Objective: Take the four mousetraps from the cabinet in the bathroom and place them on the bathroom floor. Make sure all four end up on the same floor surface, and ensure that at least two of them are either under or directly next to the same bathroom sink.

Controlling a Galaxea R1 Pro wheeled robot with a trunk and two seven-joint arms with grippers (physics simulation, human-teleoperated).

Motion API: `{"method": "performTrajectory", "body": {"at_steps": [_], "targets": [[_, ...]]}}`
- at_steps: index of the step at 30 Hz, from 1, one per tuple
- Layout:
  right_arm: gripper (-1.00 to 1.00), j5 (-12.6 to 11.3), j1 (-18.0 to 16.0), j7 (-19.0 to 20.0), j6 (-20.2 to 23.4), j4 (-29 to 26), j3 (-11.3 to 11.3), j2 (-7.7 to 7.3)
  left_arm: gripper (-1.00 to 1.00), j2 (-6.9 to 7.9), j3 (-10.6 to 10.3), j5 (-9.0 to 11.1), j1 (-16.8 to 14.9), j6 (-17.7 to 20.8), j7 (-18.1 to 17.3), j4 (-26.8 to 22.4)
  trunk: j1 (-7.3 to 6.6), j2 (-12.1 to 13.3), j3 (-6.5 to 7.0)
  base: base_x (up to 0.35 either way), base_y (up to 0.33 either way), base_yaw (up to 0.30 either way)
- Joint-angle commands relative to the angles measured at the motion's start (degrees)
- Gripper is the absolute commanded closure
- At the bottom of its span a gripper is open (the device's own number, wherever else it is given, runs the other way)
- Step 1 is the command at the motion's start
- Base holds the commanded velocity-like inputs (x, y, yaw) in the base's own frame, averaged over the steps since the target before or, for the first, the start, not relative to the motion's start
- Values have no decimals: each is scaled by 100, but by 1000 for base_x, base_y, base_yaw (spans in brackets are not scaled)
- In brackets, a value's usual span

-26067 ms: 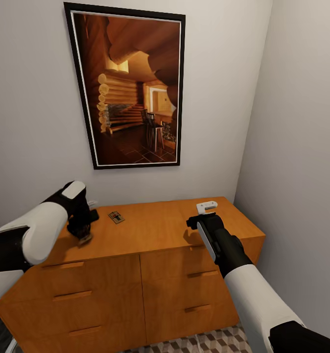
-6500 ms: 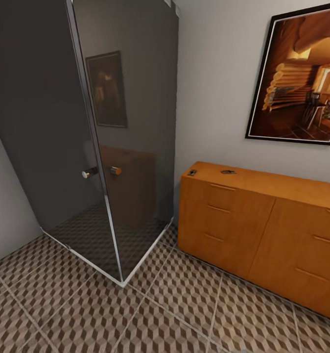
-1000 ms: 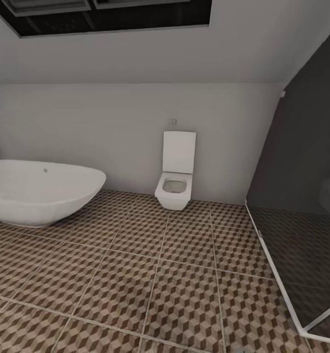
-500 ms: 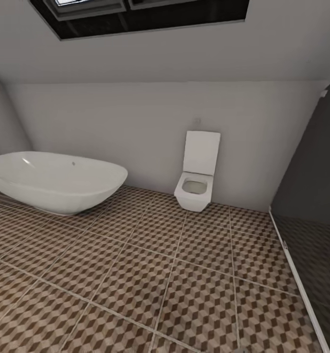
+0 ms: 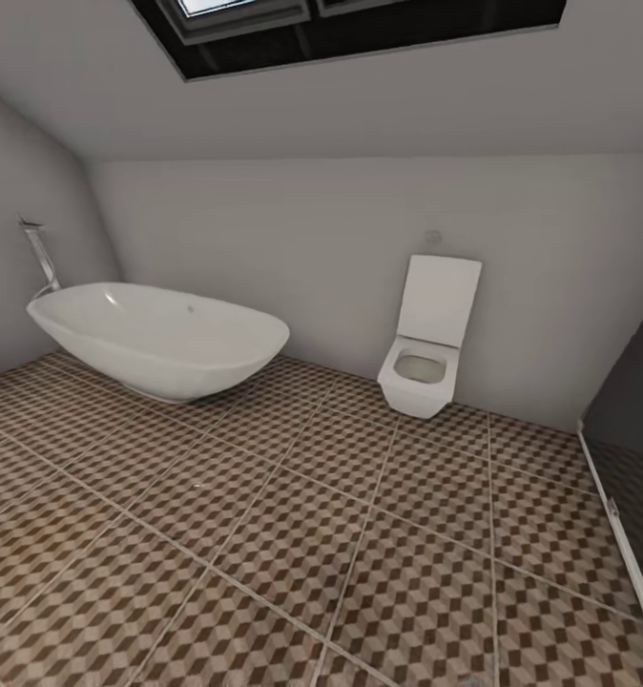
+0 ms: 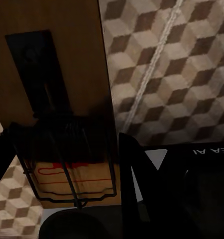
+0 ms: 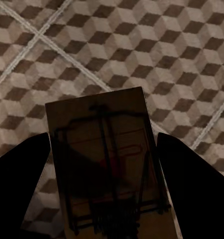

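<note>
- Mousetrap, a flat rectangular brown wooden board with a black wire spring bar, sits between the right gripper's dark jaws, which are closed on its two long edges; its long axis runs along the fingers, its far short edge pointing out over the cube-patterned brown, beige and white tiled bathroom floor
- A second like mousetrap is held in the left gripper, long axis likewise along the jaws, wire frame and red-marked end nearest the camera; the jaws appear closed on it, though the contact is in shadow
- The head view adds the room: an oval white bathtub, a square white wall-hung toilet, and a dark skylight over the same floor
</note>
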Motion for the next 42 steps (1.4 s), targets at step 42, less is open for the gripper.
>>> {"method": "performTrajectory", "body": {"at_steps": [42], "targets": [[100,264,-1,3,-13,-32,101,-31,100,-1,-21,-15,-8,12,31,-10,-1,-3,-57,0,0,142]]}}
